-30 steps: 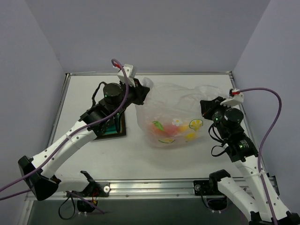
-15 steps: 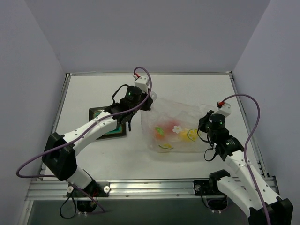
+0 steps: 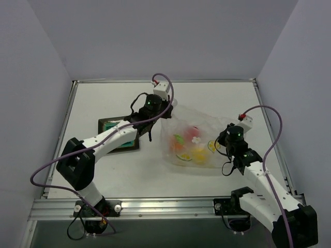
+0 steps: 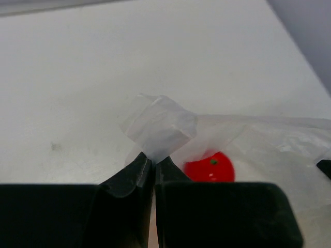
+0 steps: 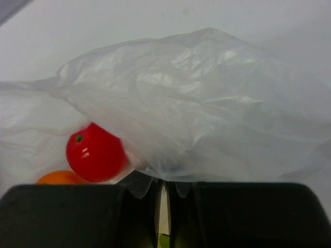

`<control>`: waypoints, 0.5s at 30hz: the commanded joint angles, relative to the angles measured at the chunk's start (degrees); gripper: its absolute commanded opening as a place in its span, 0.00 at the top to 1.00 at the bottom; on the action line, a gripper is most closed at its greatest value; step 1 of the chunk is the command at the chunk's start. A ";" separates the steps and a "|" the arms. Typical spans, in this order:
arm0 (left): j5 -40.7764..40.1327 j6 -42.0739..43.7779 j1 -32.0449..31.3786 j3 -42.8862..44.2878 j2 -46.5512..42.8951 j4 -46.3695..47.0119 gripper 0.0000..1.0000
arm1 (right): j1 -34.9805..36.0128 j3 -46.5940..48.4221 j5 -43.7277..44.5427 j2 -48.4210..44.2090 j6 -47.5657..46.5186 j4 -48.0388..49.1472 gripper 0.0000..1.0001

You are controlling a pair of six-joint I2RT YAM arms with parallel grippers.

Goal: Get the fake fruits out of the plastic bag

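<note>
The clear plastic bag (image 3: 194, 139) with lemon-slice prints and a white flower hangs stretched between my two grippers above the table. Red, orange and yellow fake fruits (image 3: 192, 147) lie inside it. My left gripper (image 3: 166, 110) is shut on the bag's upper left corner; its wrist view shows the pinched plastic (image 4: 160, 126) and a red fruit (image 4: 209, 166) behind the film. My right gripper (image 3: 223, 140) is shut on the bag's right edge; its wrist view shows the bag (image 5: 207, 113), the red fruit (image 5: 95, 152) and an orange one (image 5: 59, 178).
A teal square plate with a dark rim (image 3: 120, 135) lies on the table left of the bag, under my left arm. Grey walls enclose the table on three sides.
Both grippers moved down with the bag. The bag shifted right and the fruits slid around inside it.
</note>
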 commanded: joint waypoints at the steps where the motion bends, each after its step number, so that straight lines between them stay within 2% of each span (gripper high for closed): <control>1: -5.76 -0.09 0.08 -7.48 -0.70 3.29 0.97 | -0.30 -5.58 -0.86 3.36 3.15 5.90 0.98; 3: -6.83 -1.06 -0.09 -12.13 -1.49 5.22 0.86 | -0.39 -6.73 -0.16 5.12 3.59 6.97 0.96; 5: -6.92 -1.58 -0.27 -13.82 -2.71 5.32 0.71 | -0.39 -6.56 0.28 6.35 3.60 7.76 0.95; 6: -7.00 -1.67 -0.88 -15.05 -3.50 4.62 0.47 | -0.48 -6.47 0.20 6.45 3.77 7.94 0.95; 8: -7.70 -1.68 -1.84 -16.20 -7.44 4.09 0.28 | -0.39 -6.82 -0.85 5.84 3.86 8.46 0.94; 9: -8.58 -1.59 -2.46 -16.64 -9.03 2.61 0.14 | -0.30 -7.51 -1.29 5.40 3.86 8.55 0.93; 12: -12.35 0.17 -7.11 -16.29 -16.24 -3.52 0.03 | -0.21 -9.53 -1.82 2.85 3.95 8.55 0.91; 15: -20.43 2.98 -15.71 -14.71 -22.48 -9.50 0.06 | -0.04 -10.94 -2.88 1.09 4.56 8.55 0.90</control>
